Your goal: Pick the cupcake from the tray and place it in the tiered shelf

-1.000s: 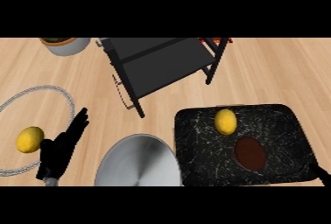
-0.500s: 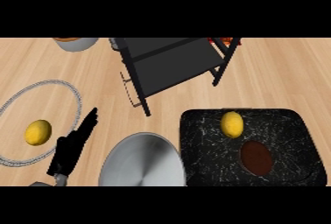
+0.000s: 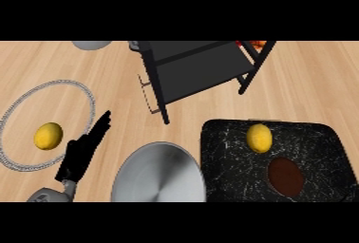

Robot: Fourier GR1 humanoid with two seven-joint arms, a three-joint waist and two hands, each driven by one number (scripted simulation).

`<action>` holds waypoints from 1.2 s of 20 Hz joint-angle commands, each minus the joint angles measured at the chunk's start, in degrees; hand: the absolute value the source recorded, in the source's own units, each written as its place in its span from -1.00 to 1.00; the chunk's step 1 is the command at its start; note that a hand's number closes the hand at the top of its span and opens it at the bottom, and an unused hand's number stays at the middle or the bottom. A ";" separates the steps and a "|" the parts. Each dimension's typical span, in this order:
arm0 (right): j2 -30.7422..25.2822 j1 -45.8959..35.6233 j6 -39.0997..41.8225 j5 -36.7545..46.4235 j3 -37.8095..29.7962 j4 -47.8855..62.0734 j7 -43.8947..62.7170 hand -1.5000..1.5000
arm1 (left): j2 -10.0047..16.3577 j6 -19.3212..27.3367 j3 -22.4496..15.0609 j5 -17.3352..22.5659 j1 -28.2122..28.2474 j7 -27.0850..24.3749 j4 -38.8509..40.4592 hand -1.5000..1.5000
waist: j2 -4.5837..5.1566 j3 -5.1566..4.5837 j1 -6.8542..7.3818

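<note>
One hand shows: the left hand (image 3: 79, 159), low on the left, its fingers (image 3: 102, 124) straight and released, grasping nothing, over the wooden counter (image 3: 316, 80). The cupcake (image 3: 286, 175), a dark brown round, sits well to the right of the fingers and lower, on the black speckled tray (image 3: 322, 142). A yellow fruit (image 3: 259, 137) lies just above it on the same tray. The black tiered shelf (image 3: 196, 61) stands up and to the right of the fingers. Just left of them is a ring-rimmed plate (image 3: 61, 81) bearing a second yellow fruit (image 3: 48, 136). A grey metal dish (image 3: 157, 175) lies below and right, beside the tray.
</note>
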 commanded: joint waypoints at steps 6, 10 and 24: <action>4.00 -20.80 7.85 5.04 15.27 5.53 22.39 -1.00 | -1.57 -0.93 -0.91 -1.17 -1.39 -0.15 1.43 0.00 | 0.19 0.25 2.84; 8.85 -25.18 9.24 6.30 18.84 9.87 26.63 -1.00 | -1.53 -1.16 -0.91 -1.12 -0.66 0.38 -0.25 0.00 | -0.36 0.30 1.50; 22.80 -31.81 14.81 19.51 22.95 23.88 28.77 -1.00 | -0.64 -1.44 1.99 -0.41 -1.31 2.82 -0.08 0.00 | -0.96 0.30 -1.31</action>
